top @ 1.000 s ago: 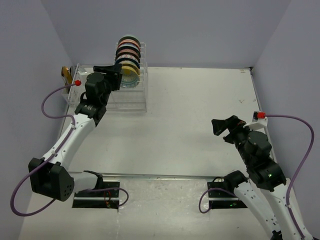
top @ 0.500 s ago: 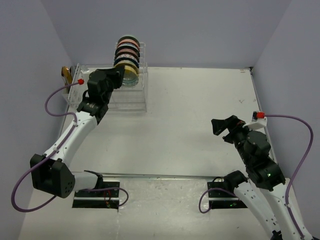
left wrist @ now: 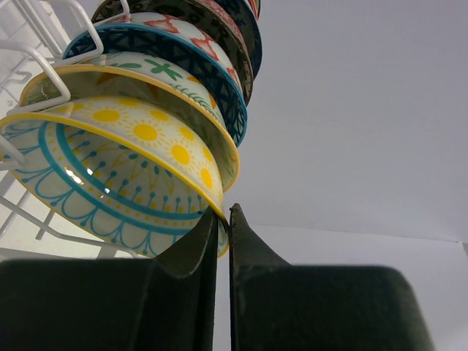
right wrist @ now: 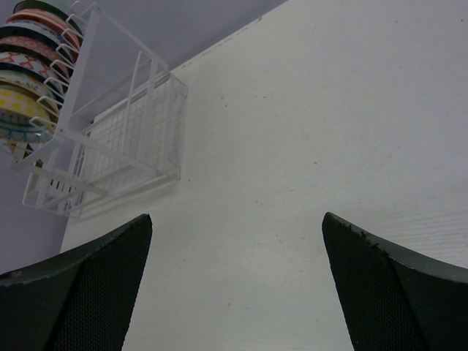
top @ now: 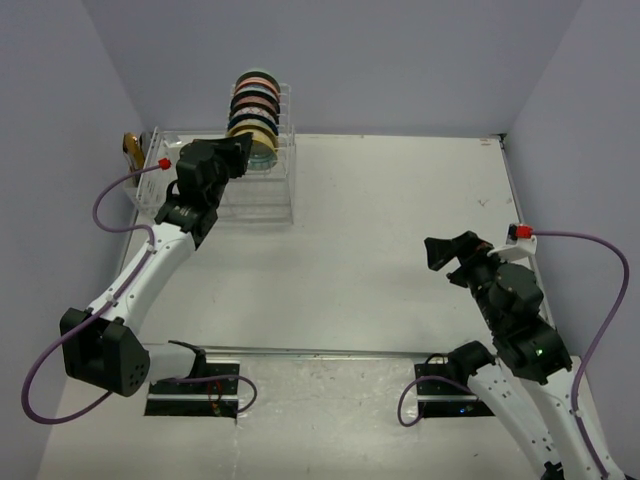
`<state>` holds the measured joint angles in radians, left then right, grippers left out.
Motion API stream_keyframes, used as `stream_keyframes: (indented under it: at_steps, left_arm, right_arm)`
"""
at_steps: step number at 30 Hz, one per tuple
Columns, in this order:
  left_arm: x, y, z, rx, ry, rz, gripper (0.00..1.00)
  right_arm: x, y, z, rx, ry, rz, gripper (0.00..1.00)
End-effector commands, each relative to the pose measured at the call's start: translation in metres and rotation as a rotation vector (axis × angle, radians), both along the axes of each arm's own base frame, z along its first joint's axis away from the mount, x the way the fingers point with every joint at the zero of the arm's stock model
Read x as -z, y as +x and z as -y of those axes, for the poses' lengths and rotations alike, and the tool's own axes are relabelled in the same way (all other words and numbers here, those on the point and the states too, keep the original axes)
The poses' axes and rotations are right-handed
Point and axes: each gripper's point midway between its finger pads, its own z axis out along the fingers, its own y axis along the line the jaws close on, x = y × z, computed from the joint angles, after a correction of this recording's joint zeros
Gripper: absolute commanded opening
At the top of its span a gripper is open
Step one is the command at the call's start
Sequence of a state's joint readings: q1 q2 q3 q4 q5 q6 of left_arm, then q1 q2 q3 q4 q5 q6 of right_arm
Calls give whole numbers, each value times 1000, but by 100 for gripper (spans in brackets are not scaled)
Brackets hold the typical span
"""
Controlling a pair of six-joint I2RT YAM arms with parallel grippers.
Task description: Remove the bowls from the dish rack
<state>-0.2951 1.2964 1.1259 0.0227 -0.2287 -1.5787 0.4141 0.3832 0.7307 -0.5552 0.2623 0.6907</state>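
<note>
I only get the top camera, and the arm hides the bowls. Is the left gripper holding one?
Observer: Yes. In the left wrist view the left gripper is shut on the bottom bowl, pinching its rim.
Operator: What does it look like?
Observer: White with teal lines. The next bowl up has green leaves.
Operator: Is the right gripper holding anything?
Observer: No. Its wrist view shows the right gripper wide open over the table.

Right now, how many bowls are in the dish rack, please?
About 7 bowls, all slotted in the dish rack's tower; the left gripper pinches the lowest bowl; overlap may hide others.
</note>
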Motion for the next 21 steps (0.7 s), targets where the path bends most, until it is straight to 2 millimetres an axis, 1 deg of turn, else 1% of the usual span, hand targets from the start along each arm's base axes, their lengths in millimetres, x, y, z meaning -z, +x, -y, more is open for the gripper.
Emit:
stream_keyframes:
  at_steps: [1, 3, 12, 21]
  left_arm:
    - [-28, 2, -5, -24, -15, 73, 0]
    - [-30, 0, -3, -17, -19, 83, 0]
    - [-59, -9, -2, 5, -6, 189, 0]
    - [-64, -18, 0, 22, -4, 218, 0]
  right_arm:
    - [-10, 2, 4, 21, 6, 41, 99]
    - [-11, 1, 4, 21, 7, 44, 99]
    - [-12, 0, 5, 24, 18, 50, 99]
    - [-11, 1, 3, 18, 24, 51, 99]
